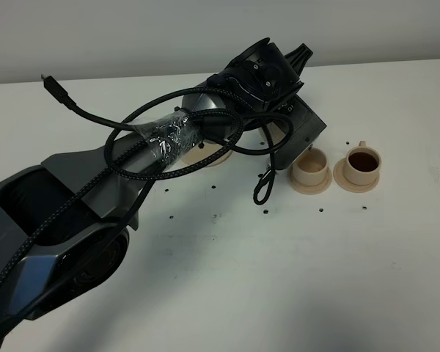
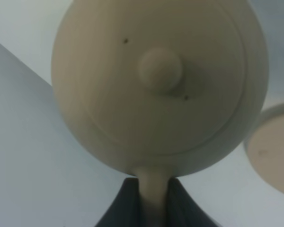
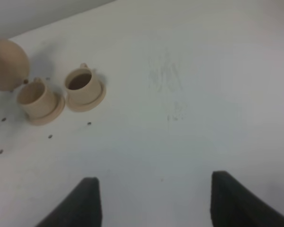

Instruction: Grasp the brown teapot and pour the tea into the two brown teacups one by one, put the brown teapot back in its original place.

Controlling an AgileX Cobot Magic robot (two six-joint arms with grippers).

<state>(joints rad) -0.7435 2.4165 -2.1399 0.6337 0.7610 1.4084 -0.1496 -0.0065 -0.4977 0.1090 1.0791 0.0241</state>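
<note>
Teapot (image 2: 156,90), handle between the left fingers (image 2: 123,208)

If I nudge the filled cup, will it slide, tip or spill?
The filled cup looks squat, smooth ceramic on a saucer, so it would probably slide rather than tip. Its tea sits high, so a quick push could spill some.

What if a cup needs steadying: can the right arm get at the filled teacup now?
Probably yes: the right pincer stands open over the table, and nothing lies between it and the filled teacup.
</note>
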